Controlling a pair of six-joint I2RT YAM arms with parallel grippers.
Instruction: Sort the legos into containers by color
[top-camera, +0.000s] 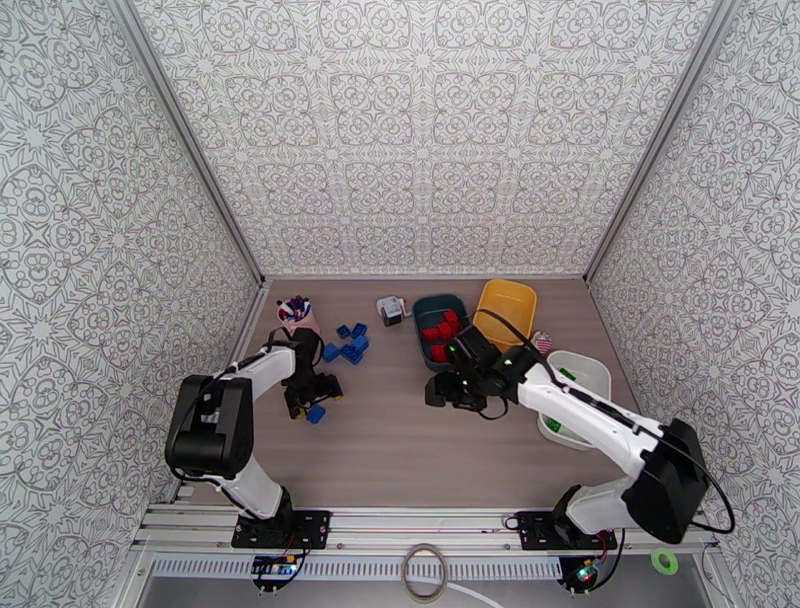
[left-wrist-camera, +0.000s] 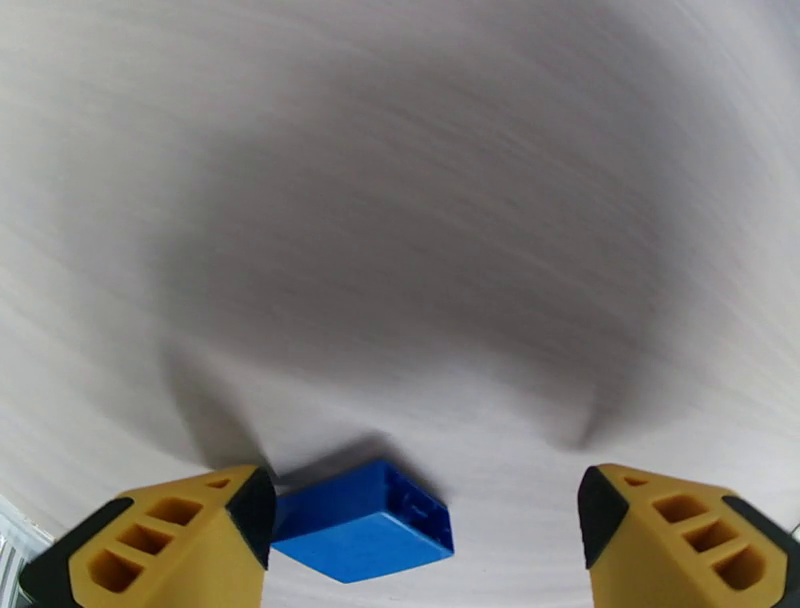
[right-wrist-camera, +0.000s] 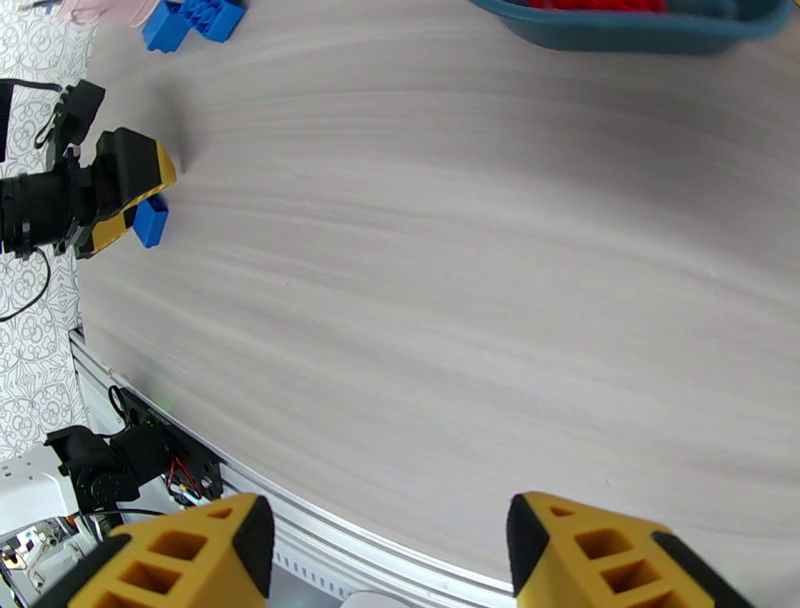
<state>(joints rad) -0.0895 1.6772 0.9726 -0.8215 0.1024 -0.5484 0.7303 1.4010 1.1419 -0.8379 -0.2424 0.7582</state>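
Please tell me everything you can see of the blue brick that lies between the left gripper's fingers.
The blue brick is a small block of shiny plastic, one solid colour, with smooth faces except at one end. It lies on the pale table, turned askew, between the open fingers of the left gripper, close against one finger; contact cannot be told. It sits apart from the other blue bricks.
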